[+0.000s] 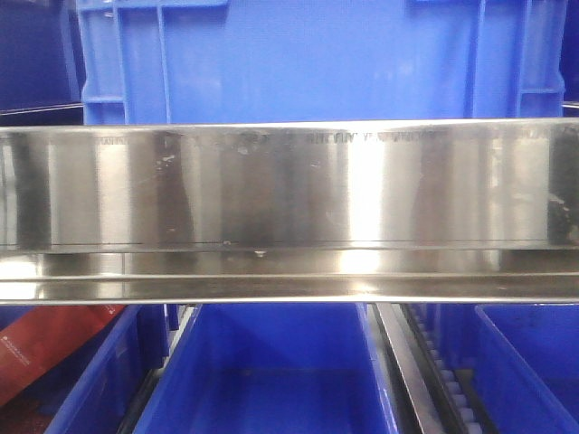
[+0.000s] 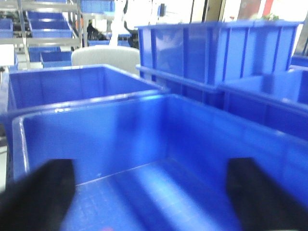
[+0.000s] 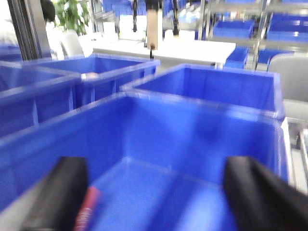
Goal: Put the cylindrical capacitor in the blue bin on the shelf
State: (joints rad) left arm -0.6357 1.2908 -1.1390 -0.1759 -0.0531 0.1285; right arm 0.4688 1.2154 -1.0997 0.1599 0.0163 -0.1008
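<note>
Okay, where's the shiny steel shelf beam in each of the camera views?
Exterior front: the shelf beam spans the full width across the middle of the frame.
Left wrist: not in it.
Right wrist: not in it.
Shared landmark: the blue bins, which show in all three views.

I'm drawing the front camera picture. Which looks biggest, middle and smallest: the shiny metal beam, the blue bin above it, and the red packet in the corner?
1. The shiny metal beam, spanning the whole width.
2. The blue bin above it, though its top is cut off, so its real size is unsure.
3. The red packet, by far the smallest.
</note>
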